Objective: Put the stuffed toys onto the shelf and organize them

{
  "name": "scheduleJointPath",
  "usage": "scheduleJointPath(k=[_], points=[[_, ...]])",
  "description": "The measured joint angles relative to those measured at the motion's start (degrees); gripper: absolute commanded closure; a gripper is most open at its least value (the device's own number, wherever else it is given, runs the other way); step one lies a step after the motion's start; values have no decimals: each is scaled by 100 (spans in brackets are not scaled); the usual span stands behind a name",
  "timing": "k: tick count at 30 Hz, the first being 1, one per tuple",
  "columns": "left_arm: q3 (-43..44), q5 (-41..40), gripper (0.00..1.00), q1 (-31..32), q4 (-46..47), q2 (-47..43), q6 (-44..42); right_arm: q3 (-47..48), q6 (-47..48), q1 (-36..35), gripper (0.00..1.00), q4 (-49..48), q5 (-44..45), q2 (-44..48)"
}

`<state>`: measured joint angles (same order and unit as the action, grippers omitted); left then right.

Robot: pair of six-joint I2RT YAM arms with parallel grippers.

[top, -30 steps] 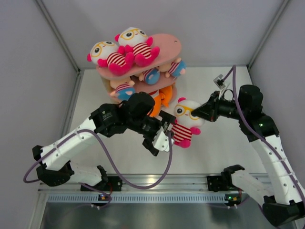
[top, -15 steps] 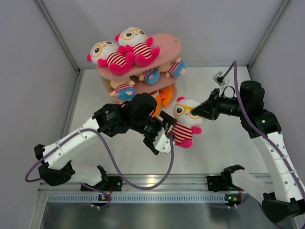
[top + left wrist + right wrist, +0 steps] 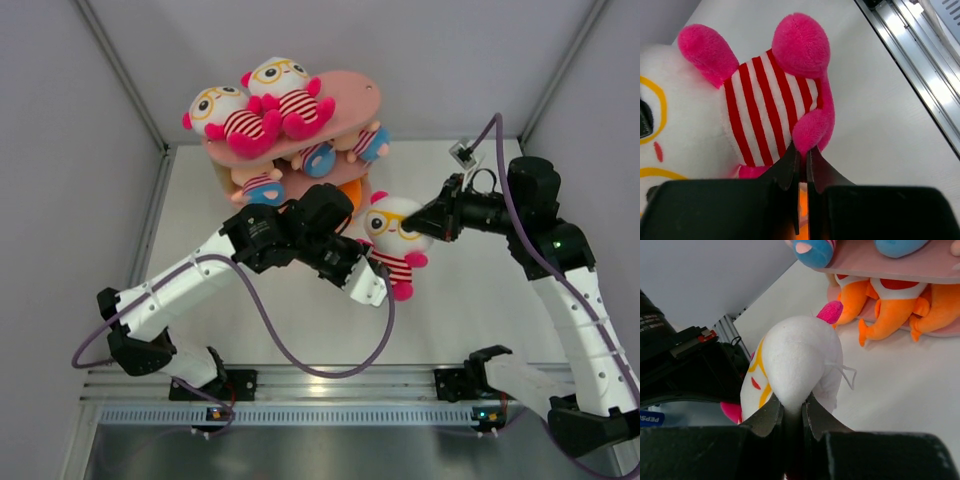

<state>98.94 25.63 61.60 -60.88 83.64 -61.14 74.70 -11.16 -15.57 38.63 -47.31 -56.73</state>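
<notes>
The left fingers (image 3: 786,170), spread a second ago, are now pinching a pink limb of the doll (image 3: 392,232), while the right fingers (image 3: 765,420) are still pinching its head. Both arms are holding it mid-table (image 3: 460,300), just near-right of the shelf (image 3: 345,90), likely readying a two-armed lift.

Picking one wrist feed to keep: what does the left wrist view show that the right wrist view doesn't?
Left wrist only: the goggled doll's striped body, and the left pincer shut on its pink limb. Right wrist only: orange fish on the shelf, and the right pincer pinching the doll's white head. Both: that doll and the white table.
</notes>
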Motion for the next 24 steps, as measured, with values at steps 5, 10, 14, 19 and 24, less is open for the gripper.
scheduleJointPath(k=[5,10,14,19,24], points=[[647,-177,100,0,138,348,562,-52,63,79,40,28,798,35],[1217,-413,100,4,684,697,1005,-470,35,498,14,101,1744,125],[1563,-704,100,-22,1285,979,1067,-640,92,881,6,450,2441,160],[2044,-973,100,-232,1821,1436,1185,-612,321,1617,3,710,3886,608],[2481,-1263,100,-448,2190,1790,1198,-483,514,1958,2,824,5394,1099]])
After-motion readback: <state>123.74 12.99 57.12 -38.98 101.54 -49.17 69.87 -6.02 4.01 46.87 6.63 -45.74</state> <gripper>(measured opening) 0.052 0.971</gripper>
